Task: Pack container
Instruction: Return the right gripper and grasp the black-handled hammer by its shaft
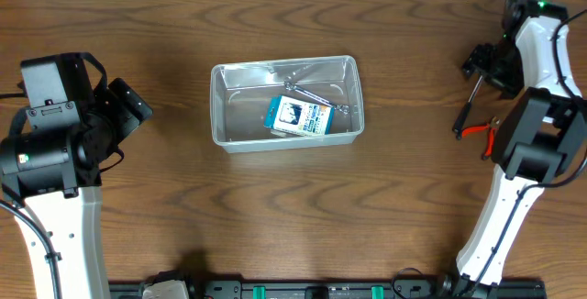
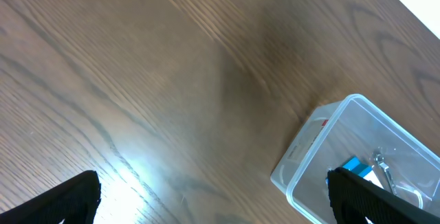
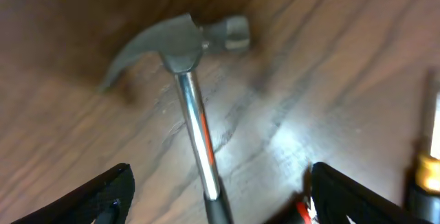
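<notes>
The clear plastic container [image 1: 223, 106] stands mid-table. It holds a blue-and-white packet [image 1: 299, 116] and a small metal tool [image 1: 307, 91]. Its corner shows in the left wrist view [image 2: 309, 148]. My left gripper [image 1: 136, 106] is open and empty over bare table [image 2: 213, 207], left of the container. My right gripper [image 1: 481, 65] is at the far right, open [image 3: 223, 203], above a steel claw hammer [image 3: 185, 45]. The hammer's shaft runs down between the fingers without touching them. The hammer also shows in the overhead view [image 1: 466, 108].
A red-handled tool [image 1: 477, 131] lies beside the hammer's black grip, and a bit of red shows in the right wrist view [image 3: 302, 211]. A yellow-and-black object [image 3: 426, 172] sits at that view's right edge. The table's far edge is near the right arm.
</notes>
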Tool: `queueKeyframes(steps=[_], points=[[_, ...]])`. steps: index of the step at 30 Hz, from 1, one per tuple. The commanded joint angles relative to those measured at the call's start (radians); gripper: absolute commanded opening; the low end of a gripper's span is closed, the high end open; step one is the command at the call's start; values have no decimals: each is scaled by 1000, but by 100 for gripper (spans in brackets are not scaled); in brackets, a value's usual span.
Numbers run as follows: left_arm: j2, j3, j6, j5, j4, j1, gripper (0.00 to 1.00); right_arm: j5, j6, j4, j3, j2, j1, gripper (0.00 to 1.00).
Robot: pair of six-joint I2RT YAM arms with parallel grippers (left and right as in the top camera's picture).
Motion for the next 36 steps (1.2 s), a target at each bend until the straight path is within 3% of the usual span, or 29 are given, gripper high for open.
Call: queueKeyframes(steps=[1,10,15,21,25,31,36], points=[[4,-2,-2,-15,-4,4,98,-1,-37,5,-2,43,-3,84],[4,-2,-2,-15,-4,4,98,-18,-111,63,-2,75,-2,82],[4,-2,-2,-15,-4,4,98,-18,-115,88,-5,76,-2,73],[4,-2,-2,-15,-4,4,98,-23,-115,116,-41,76,-2,73],[4,-2,-2,-15,-4,4,98,-39,-116,143,-91,76,-2,66],[4,-2,-2,-15,-4,4,98,-52,-111,169,-163,76,-2,68],[4,-2,-2,-15,-4,4,98,-52,-111,166,-171,76,-2,54]])
